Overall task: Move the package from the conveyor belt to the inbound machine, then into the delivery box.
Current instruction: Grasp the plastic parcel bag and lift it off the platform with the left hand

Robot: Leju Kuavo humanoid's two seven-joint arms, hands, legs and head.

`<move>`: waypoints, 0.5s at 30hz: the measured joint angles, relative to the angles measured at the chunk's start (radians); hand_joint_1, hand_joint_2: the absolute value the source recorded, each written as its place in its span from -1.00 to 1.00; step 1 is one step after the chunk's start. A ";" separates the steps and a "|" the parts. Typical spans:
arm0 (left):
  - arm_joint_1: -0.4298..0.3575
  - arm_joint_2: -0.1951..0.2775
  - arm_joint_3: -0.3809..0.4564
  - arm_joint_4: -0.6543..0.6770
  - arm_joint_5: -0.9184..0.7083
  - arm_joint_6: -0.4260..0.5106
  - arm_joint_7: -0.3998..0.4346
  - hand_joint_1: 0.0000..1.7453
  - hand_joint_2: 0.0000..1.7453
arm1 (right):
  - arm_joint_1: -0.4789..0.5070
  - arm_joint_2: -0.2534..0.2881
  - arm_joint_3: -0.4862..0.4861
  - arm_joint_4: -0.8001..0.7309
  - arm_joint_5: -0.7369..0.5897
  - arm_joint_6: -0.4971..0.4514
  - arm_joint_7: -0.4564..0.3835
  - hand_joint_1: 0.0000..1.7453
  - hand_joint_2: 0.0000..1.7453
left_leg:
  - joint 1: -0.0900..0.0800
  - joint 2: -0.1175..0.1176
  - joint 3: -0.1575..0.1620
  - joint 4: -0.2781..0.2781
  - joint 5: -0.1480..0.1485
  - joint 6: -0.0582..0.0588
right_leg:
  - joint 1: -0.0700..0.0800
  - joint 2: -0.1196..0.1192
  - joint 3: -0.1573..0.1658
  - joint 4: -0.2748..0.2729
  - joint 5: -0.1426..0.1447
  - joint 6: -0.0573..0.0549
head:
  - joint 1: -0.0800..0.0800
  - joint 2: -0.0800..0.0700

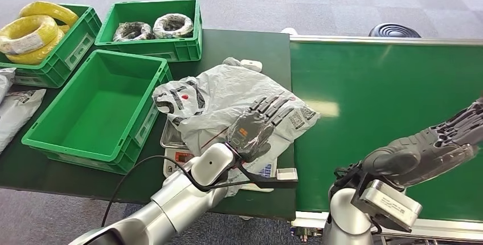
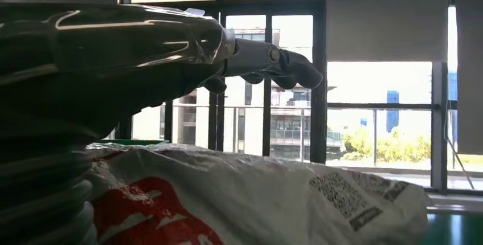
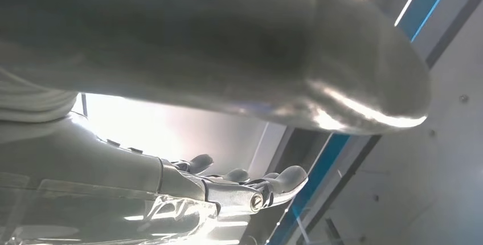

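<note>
Both arms are silver metal tubes with rounded, polished joint housings. The left arm has a thin black cable looping along its outside, next to the wrist housing. Its left hand is dark grey, with segmented fingers that show lighter bands between the links. The right hand has a grey ribbed cover and darker fingers. Below the right hand's wrist sits a boxy silver block bearing a small printed label.
</note>
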 joint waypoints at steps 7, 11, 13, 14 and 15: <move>-0.009 -0.028 -0.075 0.138 -0.096 -0.026 0.036 -0.11 1.00 | 0.020 0.000 0.000 0.008 0.006 0.000 0.000 -1.00 -1.00 | 0.000 0.000 0.000 0.000 0.000 0.000 | 0.000 0.000 0.001 0.000 0.000 0.000 | 0.000 0.000; -0.006 -0.030 -0.105 0.198 -0.110 -0.052 0.034 0.97 1.00 | 0.025 0.000 0.003 0.011 0.004 0.000 0.000 -1.00 -1.00 | 0.000 0.000 0.000 0.000 0.000 0.000 | 0.000 0.000 0.001 0.000 0.000 0.000 | 0.000 0.000; -0.004 -0.030 -0.108 0.219 -0.093 -0.063 0.020 0.96 1.00 | 0.025 0.000 0.006 0.013 0.002 0.000 0.000 -1.00 -1.00 | 0.000 0.000 0.000 0.000 0.000 0.000 | 0.000 0.000 0.001 0.000 0.000 0.000 | 0.000 0.000; -0.003 -0.030 -0.107 0.227 -0.083 -0.064 0.014 0.96 1.00 | 0.025 0.000 0.008 0.013 0.002 0.000 0.000 -1.00 -1.00 | 0.000 0.000 0.000 0.000 0.000 0.000 | 0.000 0.000 0.001 0.000 0.000 0.000 | 0.000 0.000; -0.002 -0.030 -0.105 0.232 -0.076 -0.064 0.011 0.96 1.00 | 0.025 0.000 0.009 0.013 0.002 0.000 0.000 -1.00 -1.00 | 0.000 0.000 0.000 0.000 0.000 0.000 | 0.000 0.000 0.001 0.000 0.000 0.000 | 0.000 0.000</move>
